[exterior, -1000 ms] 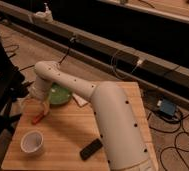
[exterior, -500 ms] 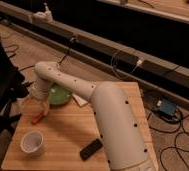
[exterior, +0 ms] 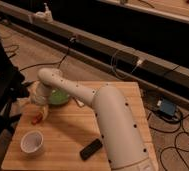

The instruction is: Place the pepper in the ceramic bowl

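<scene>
- Pincer low over left part of counter, at 7 o'clock from bowl, close to its rim.
- Can't tell whether clenched or released.
- Pepper lying on counter at 7 o'clock from pincer, just beside it, outside bowl.
- White cup upright at 6 o'clock from pepper, apart.
- Black block at 3 o'clock from cup, near arm.

A pale, matt wooden table with visible grain carries a glossy green ceramic bowl, a smooth white cup and a matt black block. The robot's arm wears smooth white plastic-looking shells. Its gripper sits at centre left of the frame, beside the smooth-skinned pepper.
</scene>
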Action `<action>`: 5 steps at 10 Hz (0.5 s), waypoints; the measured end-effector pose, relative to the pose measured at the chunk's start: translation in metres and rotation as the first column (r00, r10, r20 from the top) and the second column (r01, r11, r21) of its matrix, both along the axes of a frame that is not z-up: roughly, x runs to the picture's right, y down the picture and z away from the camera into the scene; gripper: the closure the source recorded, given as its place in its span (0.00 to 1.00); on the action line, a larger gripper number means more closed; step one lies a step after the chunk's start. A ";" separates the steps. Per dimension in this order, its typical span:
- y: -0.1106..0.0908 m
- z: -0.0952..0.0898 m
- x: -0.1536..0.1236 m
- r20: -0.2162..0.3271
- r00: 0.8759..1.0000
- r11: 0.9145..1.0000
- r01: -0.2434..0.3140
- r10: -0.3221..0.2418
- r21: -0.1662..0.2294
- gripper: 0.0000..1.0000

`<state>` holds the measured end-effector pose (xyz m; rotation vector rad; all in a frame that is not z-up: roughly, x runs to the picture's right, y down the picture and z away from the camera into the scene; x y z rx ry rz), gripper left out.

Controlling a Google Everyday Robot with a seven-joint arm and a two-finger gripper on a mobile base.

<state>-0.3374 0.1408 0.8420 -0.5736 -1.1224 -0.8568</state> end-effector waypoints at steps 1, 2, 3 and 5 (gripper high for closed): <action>0.009 0.007 0.001 -0.002 1.000 1.000 -0.011 0.011 -0.022 0.20; 0.017 0.013 0.001 -0.003 1.000 0.999 -0.018 0.018 -0.044 0.20; 0.025 0.019 0.000 -0.003 1.000 0.997 -0.025 0.025 -0.067 0.20; 0.038 0.027 -0.002 -0.001 1.000 0.994 -0.029 0.029 -0.107 0.33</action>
